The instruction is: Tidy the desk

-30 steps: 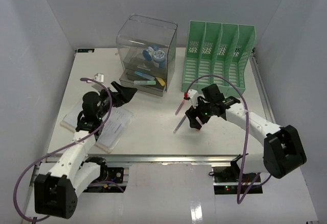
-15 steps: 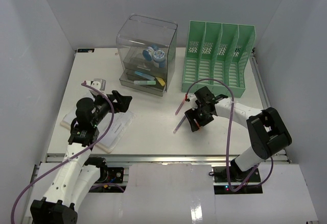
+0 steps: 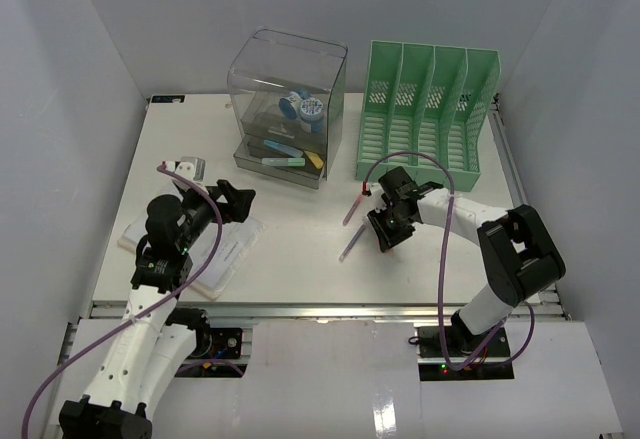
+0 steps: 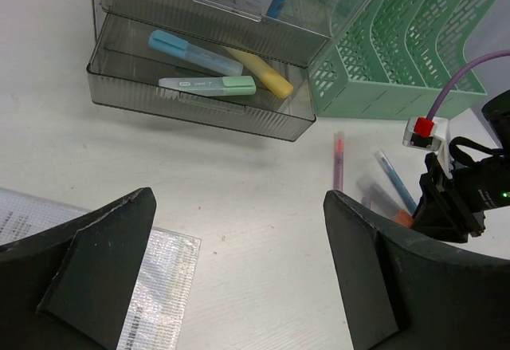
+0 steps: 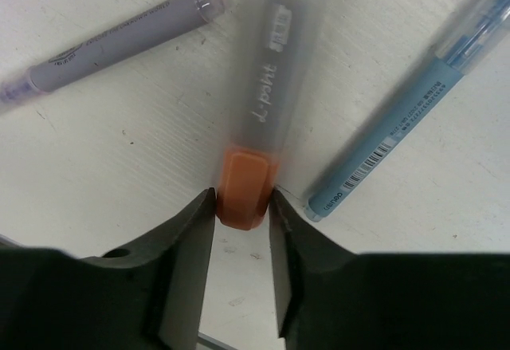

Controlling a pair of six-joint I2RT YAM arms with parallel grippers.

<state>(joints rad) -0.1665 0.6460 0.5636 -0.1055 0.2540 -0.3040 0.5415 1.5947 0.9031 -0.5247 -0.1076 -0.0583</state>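
Right gripper (image 5: 241,206) is clamped on the orange end of a frosted pen (image 5: 267,71), with its fingers (image 5: 191,246) pressed to both sides. We see the desk (image 5: 119,143) directly under the claw, its white top filling the wrist view. A grey pen (image 5: 119,43) and a blue pen (image 5: 414,111) lie on it either side of the frosted one. From above, the claw sits right of desk centre, in front of the green file rack (image 3: 425,109). Left gripper (image 4: 239,262) is spread wide over the desk's left part, above a printed sheet (image 4: 163,286), facing the clear drawer box (image 4: 191,115).
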